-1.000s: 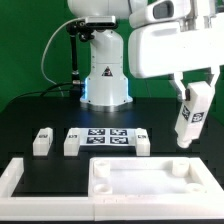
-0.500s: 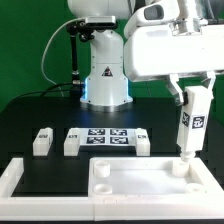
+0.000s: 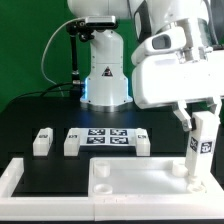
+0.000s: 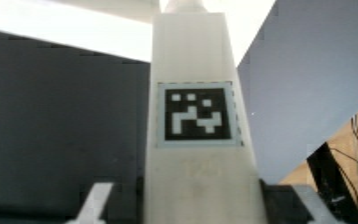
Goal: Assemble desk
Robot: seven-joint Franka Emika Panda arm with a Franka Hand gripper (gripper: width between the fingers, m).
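Exterior frontal, wrist close on leg (image 4: pixel 194 110)

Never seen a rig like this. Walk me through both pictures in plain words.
This is a robot arm on a black table. One picture comes from a camera standing off the arm; the other from a camera on its wrist, close up on what it holds. Its pincer is shut on a white leg, held upright at a corner of the desk top; whether they touch, I cannot tell. Farther back lie three loose legs and the marker board, a flat sheet of printed tags.

black table (image 3: pixel 25 115): block legs (image 3: pixel 41 141), marker board (image 3: pixel 105 139), top panel (image 3: pixel 140 185), white rail (image 3: pixel 20 178).
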